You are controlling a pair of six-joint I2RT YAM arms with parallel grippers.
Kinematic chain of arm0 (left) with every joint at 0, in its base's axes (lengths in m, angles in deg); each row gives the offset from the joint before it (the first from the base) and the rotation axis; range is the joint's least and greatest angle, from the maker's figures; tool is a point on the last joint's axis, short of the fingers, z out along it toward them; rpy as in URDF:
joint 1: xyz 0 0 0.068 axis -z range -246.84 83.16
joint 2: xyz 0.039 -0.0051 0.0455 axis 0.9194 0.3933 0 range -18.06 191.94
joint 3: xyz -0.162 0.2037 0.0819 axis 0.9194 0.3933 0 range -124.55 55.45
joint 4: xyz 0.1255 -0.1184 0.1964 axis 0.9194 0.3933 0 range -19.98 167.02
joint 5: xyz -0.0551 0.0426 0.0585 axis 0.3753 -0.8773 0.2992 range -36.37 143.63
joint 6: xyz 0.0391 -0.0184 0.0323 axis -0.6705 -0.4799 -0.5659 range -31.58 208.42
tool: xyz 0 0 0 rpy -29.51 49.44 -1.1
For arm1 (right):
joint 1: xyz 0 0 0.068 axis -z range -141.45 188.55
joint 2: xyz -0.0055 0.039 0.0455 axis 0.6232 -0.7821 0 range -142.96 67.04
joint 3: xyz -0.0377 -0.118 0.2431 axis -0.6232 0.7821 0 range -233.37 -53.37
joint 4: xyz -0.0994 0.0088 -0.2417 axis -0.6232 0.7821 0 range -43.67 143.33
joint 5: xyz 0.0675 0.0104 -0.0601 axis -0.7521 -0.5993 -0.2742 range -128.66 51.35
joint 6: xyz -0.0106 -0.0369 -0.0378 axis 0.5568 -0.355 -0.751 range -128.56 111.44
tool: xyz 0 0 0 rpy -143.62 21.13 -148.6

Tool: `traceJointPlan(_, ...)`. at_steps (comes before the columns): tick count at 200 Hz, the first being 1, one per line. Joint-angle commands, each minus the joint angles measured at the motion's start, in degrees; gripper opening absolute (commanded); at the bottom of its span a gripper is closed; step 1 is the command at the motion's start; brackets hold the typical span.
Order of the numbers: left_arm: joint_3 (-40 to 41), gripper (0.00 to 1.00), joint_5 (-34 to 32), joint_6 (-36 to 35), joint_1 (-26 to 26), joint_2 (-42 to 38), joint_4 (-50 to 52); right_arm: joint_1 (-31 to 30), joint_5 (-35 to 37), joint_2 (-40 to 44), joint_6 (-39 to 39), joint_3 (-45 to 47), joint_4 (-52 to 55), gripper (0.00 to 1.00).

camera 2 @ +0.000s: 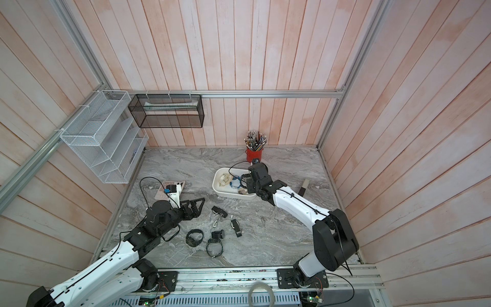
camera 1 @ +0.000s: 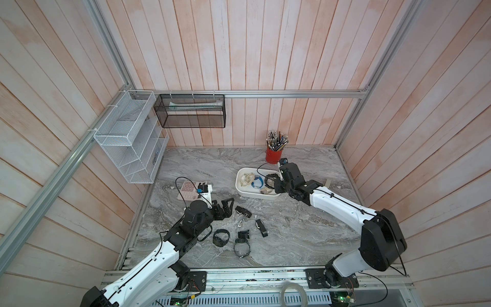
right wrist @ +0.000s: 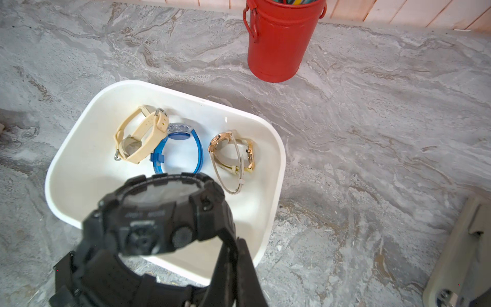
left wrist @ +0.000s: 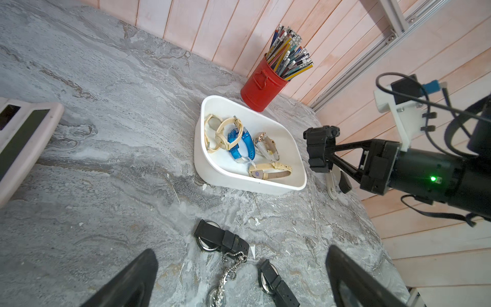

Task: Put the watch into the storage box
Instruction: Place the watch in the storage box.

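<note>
Right gripper [right wrist: 231, 268] is clamped on the black watch [right wrist: 159, 212], holding it in the air over the near edge of the white storage box [right wrist: 79, 164], not inside. Several light-coloured watches [right wrist: 138, 138] lie in the box. Left gripper [left wrist: 241, 255] is wide open, high above the table, near loose black watches [camera 1: 221, 237].

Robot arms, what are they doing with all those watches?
They are tidying watches into the white storage box. The right gripper is shut on a black watch and holds it above the box, not yet let go. A blue watch and some cream watches already lie inside. The left gripper is open and empty, near more dark watches lying on the table.
</note>
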Motion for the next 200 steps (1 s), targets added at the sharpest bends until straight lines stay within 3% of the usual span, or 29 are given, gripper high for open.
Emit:
traceJointPlan(1, 0.40, 1.00, -1.20, 0.58, -0.32, -0.88, 1.05, 0.97, -1.79, -3.71, -2.62, -3.59, -2.70, 0.00)
traceJointPlan(84, 0.07, 1.00, -2.33, 0.64, -0.30, -3.51, 5.36, 2.12, -4.91, -19.02, -6.18, -13.46, -2.47, 0.00)
traceJointPlan(156, 0.24, 0.99, -2.61, 0.38, -0.34, -4.48, 5.18, 2.31, -6.21, -25.15, -6.15, -18.88, -1.47, 0.00)
traceJointPlan(200, 0.28, 1.00, -2.04, 0.30, -0.34, -3.70, 4.19, 2.41, -5.57, -20.99, -4.77, -16.83, -1.50, 0.46)
